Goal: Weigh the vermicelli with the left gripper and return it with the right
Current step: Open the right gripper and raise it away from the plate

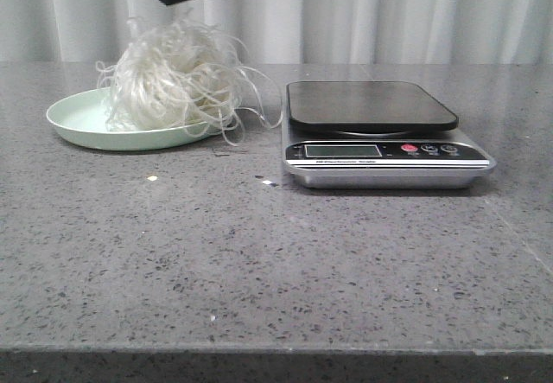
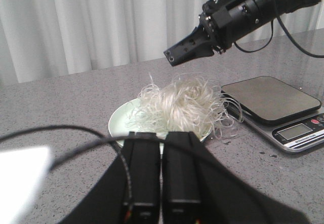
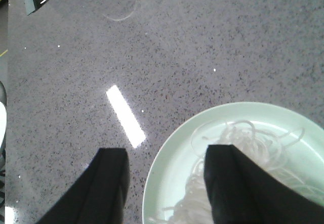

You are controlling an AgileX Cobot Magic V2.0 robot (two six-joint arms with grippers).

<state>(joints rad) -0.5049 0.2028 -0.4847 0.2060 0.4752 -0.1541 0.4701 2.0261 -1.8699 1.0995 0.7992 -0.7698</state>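
Whitish, curly vermicelli (image 1: 177, 76) sits heaped in a fluffy nest on my pale green round plate (image 1: 78, 119), left of the silver kitchen scale (image 1: 384, 132) with its black platform. My right gripper (image 3: 167, 183) hangs above the plate's rim, released, jaws spread. My left gripper (image 2: 161, 176) is clenched, empty, near the plate.

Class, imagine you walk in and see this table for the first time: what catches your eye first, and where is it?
First the vermicelli, a fluffy white tangle piled on the pale green plate at the table's left, strands spilling over its rim. Beside it to the right sits a scale with nothing on its dark platform. The right gripper hangs open just above the noodles.
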